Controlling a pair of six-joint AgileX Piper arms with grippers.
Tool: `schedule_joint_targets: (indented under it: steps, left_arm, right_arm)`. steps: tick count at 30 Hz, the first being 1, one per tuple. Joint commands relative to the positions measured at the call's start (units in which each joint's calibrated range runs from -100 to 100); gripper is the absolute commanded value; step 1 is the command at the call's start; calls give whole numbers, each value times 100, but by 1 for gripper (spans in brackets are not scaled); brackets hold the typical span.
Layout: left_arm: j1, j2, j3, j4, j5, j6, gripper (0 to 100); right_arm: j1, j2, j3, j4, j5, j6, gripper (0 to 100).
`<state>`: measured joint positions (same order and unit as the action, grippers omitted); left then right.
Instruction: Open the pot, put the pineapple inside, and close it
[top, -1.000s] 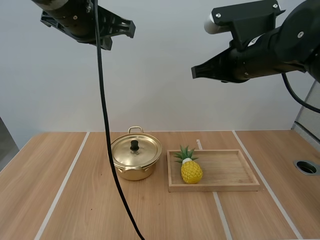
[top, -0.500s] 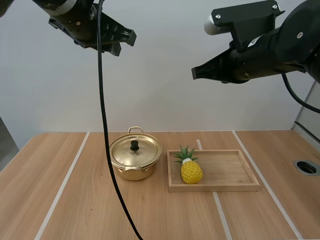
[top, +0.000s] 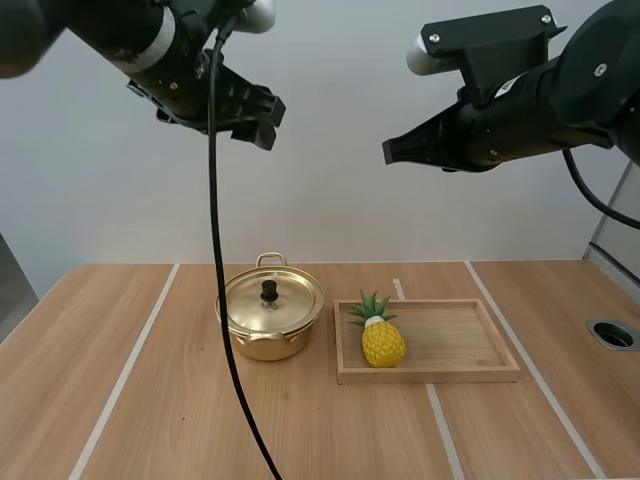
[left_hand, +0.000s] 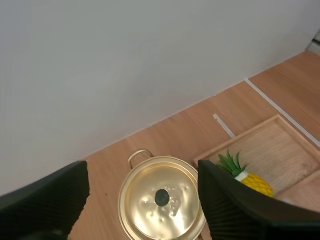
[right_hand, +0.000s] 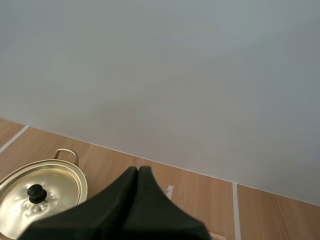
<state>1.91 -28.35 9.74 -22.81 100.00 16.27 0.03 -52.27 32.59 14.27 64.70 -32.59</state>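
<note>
A golden pot (top: 270, 312) with its lid and black knob (top: 269, 291) on stands mid-table. Right of it, a yellow pineapple (top: 382, 340) lies at the left end of a wooden tray (top: 470, 345). My left gripper (top: 265, 110) hangs high above the pot. In the left wrist view its fingers (left_hand: 240, 210) stand wide apart, open (left_hand: 142, 170), framing the pot (left_hand: 160, 200), with the pineapple (left_hand: 252, 182) and tray (left_hand: 285, 150) beside it. My right gripper (top: 388, 150) hovers high over the tray, shut into one dark wedge (right_hand: 138, 172), with the pot (right_hand: 40, 192) below.
White tape lines (top: 130, 365) cross the wooden table. A round dark hole (top: 612, 334) sits near the right edge. Bare wood lies left of the pot and along the front.
My left gripper has come down and to the right, and its fingers have spread from shut to wide open. The right arm, pot and pineapple have stayed put.
</note>
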Motion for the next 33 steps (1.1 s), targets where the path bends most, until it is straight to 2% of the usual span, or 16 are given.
schedule_joint_targets:
  steps: [1,6,16,26,33]
  left_arm:
    - [-11,110,372,-313,0,130,100]
    - [-11,324,971,-412,0,336,100]
    - [-11,791,1902,-737,-1606,707,100]
    - [-11,1549,1944,-1116,-1739,879,100]
    - [-11,2077,1944,-1129,-1758,889,100]
  right_arm:
    - [-26,-28,-34,-61,119,-11,0]
    - [-26,-28,-34,-129,183,-11,0]
    - [-26,-28,-34,-129,183,-11,0]
    - [-26,-28,-34,-131,196,-11,0]
    - [-26,-28,-34,-131,196,-11,0]
